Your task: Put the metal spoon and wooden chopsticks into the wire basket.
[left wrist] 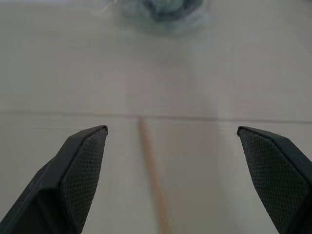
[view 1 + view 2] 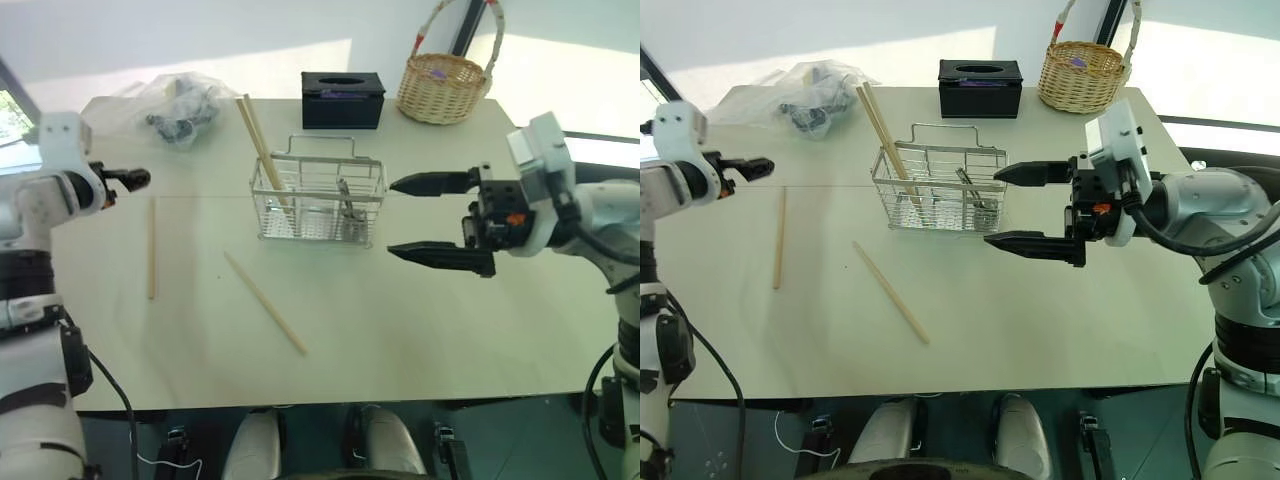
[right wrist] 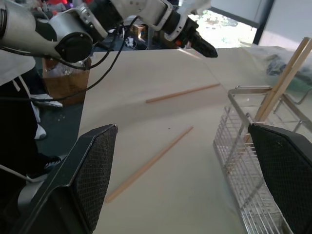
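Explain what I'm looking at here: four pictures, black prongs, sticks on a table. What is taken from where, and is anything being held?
This is a two-armed humanoid robot. The two wide pictures come from its head; the other two from cameras on its wrists. The left pincer and the right pincer are both open and empty. On the table stands the wire basket, with two wooden chopsticks and the metal spoon inside. Two more chopsticks lie loose: one near the left pincer, one in front of the wire basket.

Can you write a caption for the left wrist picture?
Open left end effector hovering over one pale wooden chopstick on the table.
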